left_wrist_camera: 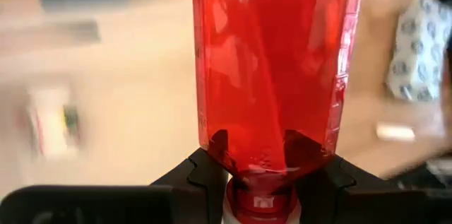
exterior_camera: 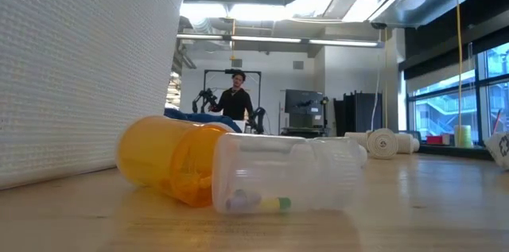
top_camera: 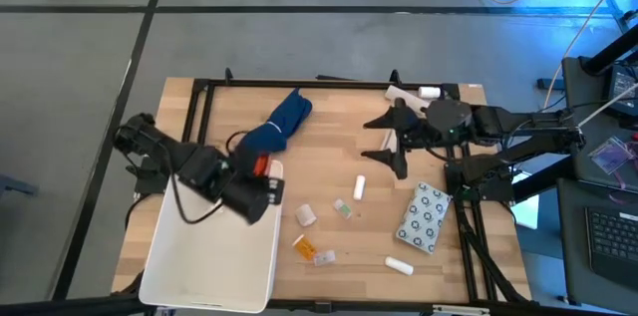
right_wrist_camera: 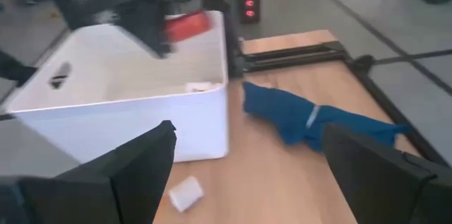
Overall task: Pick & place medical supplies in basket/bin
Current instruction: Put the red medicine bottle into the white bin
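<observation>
The red bottle [left_wrist_camera: 272, 68] sits clamped between the two dark fingers [left_wrist_camera: 205, 174] of the left gripper [top_camera: 261, 184], which pinch it near its capped end; in the high view it shows as a small red patch [top_camera: 261, 165] at the gripper's tip, just over the far right corner of the white tub [top_camera: 204, 266]; the right wrist view puts it [right_wrist_camera: 187, 26] above the tub's rim [right_wrist_camera: 113, 107], with one small white item [right_wrist_camera: 201, 87] lying inside near that wall.

The right gripper [top_camera: 384, 147] hovers over the far middle of the table [top_camera: 329, 132], its two fingers [right_wrist_camera: 134, 164] spread wide and holding nothing; the blue cloth [top_camera: 281, 123] lies crumpled between it and the tub, one only.

Loose on the wood I count: one dotted white flat packet [top_camera: 426, 216] near the right edge; one orange pill bottle [top_camera: 304, 247] on its side, with one clear vial [top_camera: 324, 258] touching it, both filling the low view [exterior_camera: 171, 160] [exterior_camera: 282, 171]; one white tube [top_camera: 360, 186] mid-table; one white tube [top_camera: 399, 266] near the front edge; one small white piece [top_camera: 305, 215] just beside the tub; one small greenish item [top_camera: 342, 208], too small to tell; white supplies [top_camera: 424, 91] at the far edge behind the right arm, their number unclear.

A person [exterior_camera: 237, 101] stands in the room beyond the table.
</observation>
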